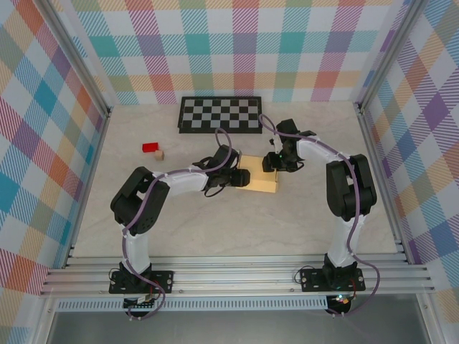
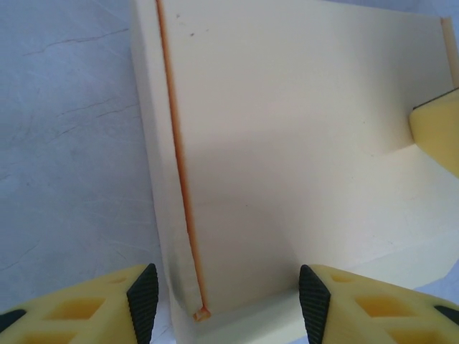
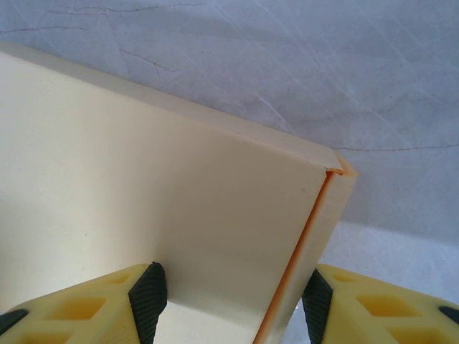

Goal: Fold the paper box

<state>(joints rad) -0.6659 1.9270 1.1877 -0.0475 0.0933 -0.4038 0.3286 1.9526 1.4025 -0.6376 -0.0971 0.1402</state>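
Looking down from above, you see a pale, marbled tabletop [image 1: 215,236] walled by bright plaid panels [image 1: 43,143]. A flat black-and-white checkerboard [image 1: 219,115] lies at its far edge.

Near the centre, between your two arms, rests the pale tan cardboard paper box [image 1: 262,183], folded into a low, flat rectangle and lying on the table.

Your left gripper [image 1: 244,177] sits at the box's left end. In its wrist view its yellow jaws are spread wide, and a corner of the box with a thin orange seam lies between the black pads [image 2: 143,301], ungripped.

Your right gripper [image 1: 272,165] sits at the box's right end, towards the far corner. It is also spread, with a seamed corner of the box between its pads [image 3: 149,294]; one of its yellow fingers shows at the right edge of the left wrist view.

Well to the left lies a small red block [image 1: 150,147], with a tiny tan cube [image 1: 160,154] just beside it.
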